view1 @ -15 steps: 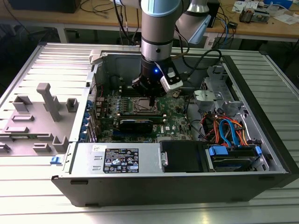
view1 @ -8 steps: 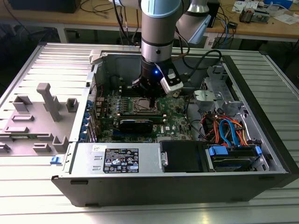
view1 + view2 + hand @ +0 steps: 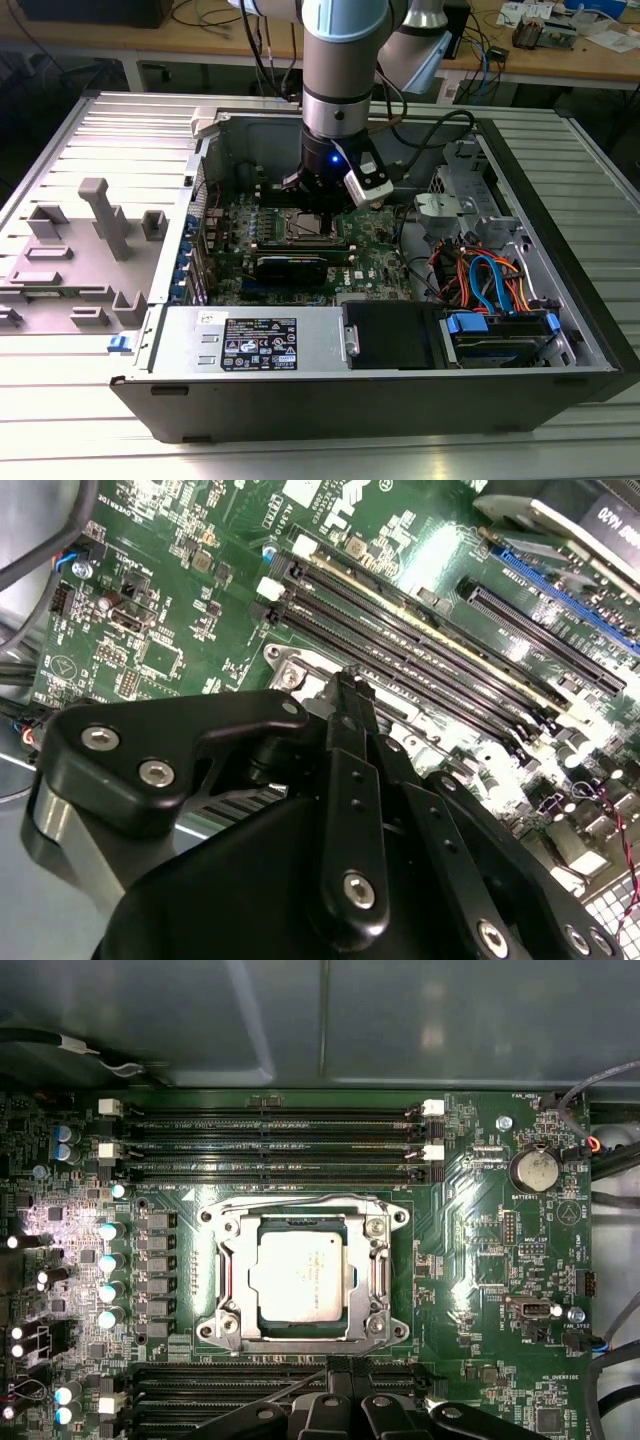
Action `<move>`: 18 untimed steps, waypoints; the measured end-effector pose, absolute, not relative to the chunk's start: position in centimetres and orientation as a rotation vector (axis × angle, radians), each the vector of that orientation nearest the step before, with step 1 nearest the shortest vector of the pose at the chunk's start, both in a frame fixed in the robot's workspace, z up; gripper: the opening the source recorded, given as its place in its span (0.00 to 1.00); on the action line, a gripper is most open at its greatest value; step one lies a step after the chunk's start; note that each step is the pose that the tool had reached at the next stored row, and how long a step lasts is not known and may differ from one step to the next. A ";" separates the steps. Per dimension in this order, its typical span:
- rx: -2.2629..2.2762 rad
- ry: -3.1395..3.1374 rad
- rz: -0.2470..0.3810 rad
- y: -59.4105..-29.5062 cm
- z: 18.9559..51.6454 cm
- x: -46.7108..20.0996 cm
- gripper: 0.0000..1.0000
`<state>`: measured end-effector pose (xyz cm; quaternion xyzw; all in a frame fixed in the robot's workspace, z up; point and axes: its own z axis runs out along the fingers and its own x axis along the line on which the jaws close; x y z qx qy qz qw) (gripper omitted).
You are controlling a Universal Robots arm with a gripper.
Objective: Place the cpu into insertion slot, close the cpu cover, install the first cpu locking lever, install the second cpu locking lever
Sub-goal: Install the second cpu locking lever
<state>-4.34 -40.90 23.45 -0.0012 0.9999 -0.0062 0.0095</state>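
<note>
Here's the arm, dropped into the open computer case (image 3: 130, 385), with the gripper (image 3: 318, 200) hanging right over the insertion slot (image 3: 303, 228), a little above centre in the exterior view. In the first wrist view the cpu (image 3: 303, 1275) lies flat inside the socket, silver top up, edges square to the surround. The cpu cover (image 3: 232, 1278) lies down around it, its window framing the chip. So seating and closing look done, and by my reading the work in hand is the locking levers.

The fingers (image 3: 352, 780) are pressed together with nothing between them, as the second wrist view shows, and the tip sits just beside one corner of the socket frame. A thin lever wire (image 3: 300, 1203) runs along the frame edge nearest the memory slots (image 3: 270, 1145). Whether it is hooked under its catch, I can't tell.

To do this well, push with the closed tip on the wire's handle end only, low and steady. Sweep sideways under the catch without skidding onto the green motherboard (image 3: 480, 1260) or those nearby slots.
</note>
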 end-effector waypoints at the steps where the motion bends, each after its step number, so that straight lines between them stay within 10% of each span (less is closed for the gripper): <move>1: -0.004 3.123 -0.020 -40.9 23.5 -4.3 0.11; 18: -0.004 3.123 -0.020 -41.0 23.5 -5.1 0.11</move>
